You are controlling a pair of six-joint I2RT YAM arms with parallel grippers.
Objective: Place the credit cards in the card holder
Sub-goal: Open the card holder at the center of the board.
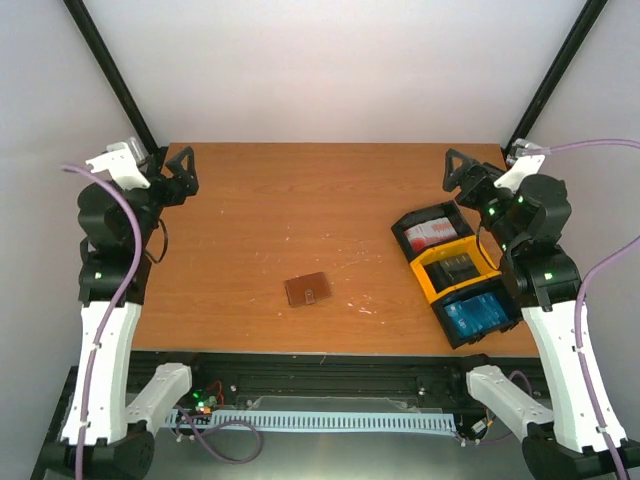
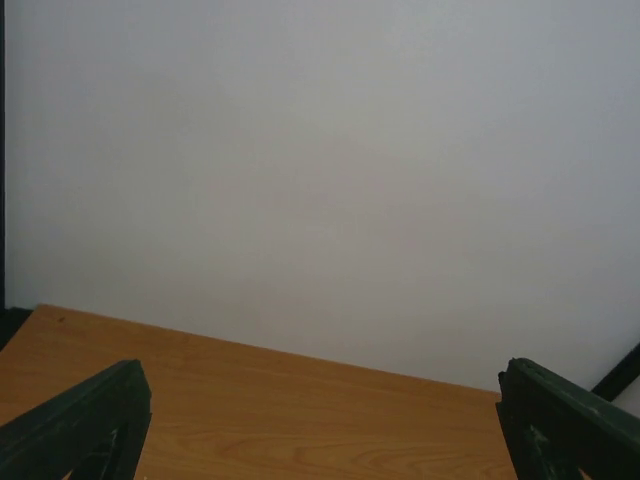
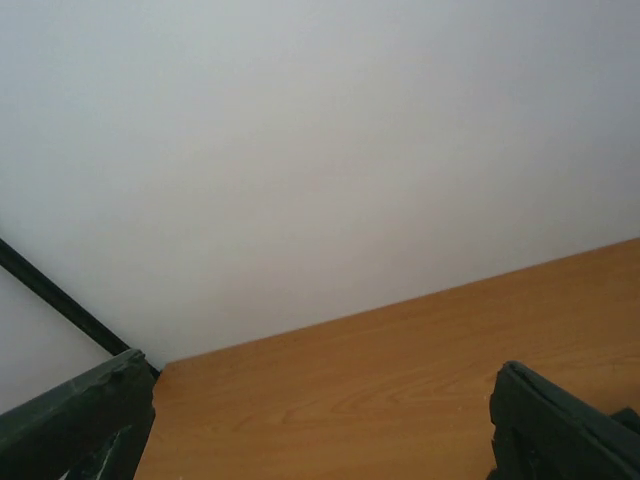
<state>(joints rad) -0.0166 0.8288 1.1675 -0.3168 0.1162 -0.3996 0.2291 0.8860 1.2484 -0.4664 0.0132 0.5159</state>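
The left gripper [image 1: 184, 172] and right gripper [image 1: 457, 172] both gape wide and empty. The credit cards [image 1: 432, 234] sit in trays [image 1: 428, 277] near the right one, and the card holder [image 1: 306, 290] lies well apart, apparently unfilled.

The worktop [image 1: 280, 210] is smooth wood-grain laminate with a light sheen, flecked by pale scuffs. The card holder [image 1: 306, 289] looks matt brown leather with a small shiny metal clasp [image 1: 312, 294]. The trays [image 1: 424, 277] are smooth black and yellow plastic
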